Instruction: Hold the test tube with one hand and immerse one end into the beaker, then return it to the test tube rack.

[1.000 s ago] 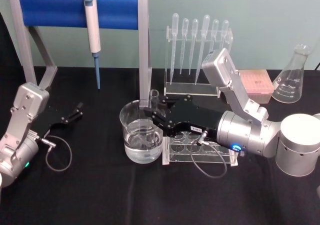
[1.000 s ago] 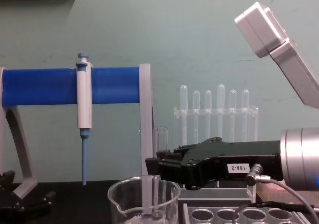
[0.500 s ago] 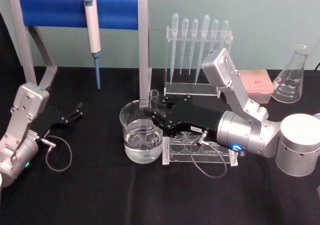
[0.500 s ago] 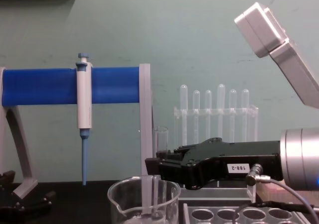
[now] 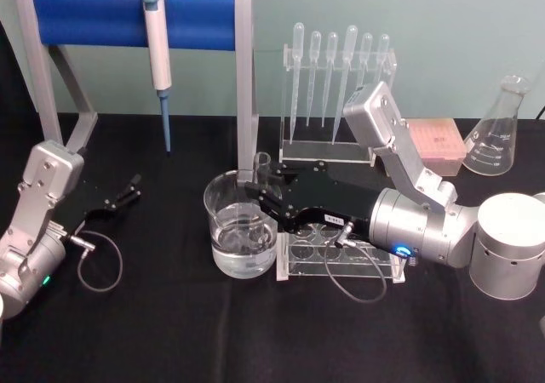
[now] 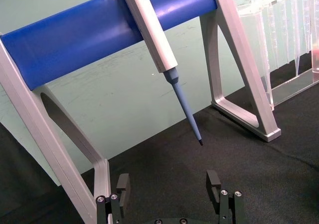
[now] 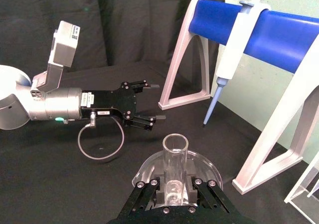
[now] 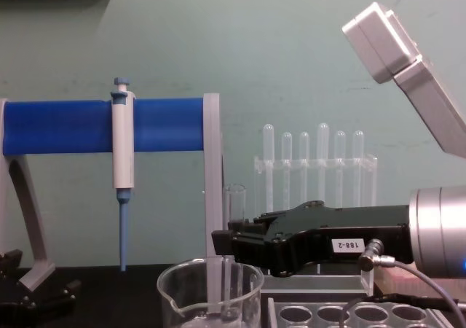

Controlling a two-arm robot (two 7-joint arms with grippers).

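Clamped on the long clear glass test tube (image 5: 262, 165), the black right gripper (image 5: 260, 189) is hardly moving, still dipping it in the wide glass beaker (image 5: 218, 223); the parted left gripper (image 5: 129, 190) is idling aside.

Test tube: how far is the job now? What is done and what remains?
Done: the right gripper has the test tube upright between its fingers, out of the test tube rack. In hand: its lower end is inside the beaker, seemingly at the water. Left: lift it and put it back in the rack. The left gripper waits open above the table.
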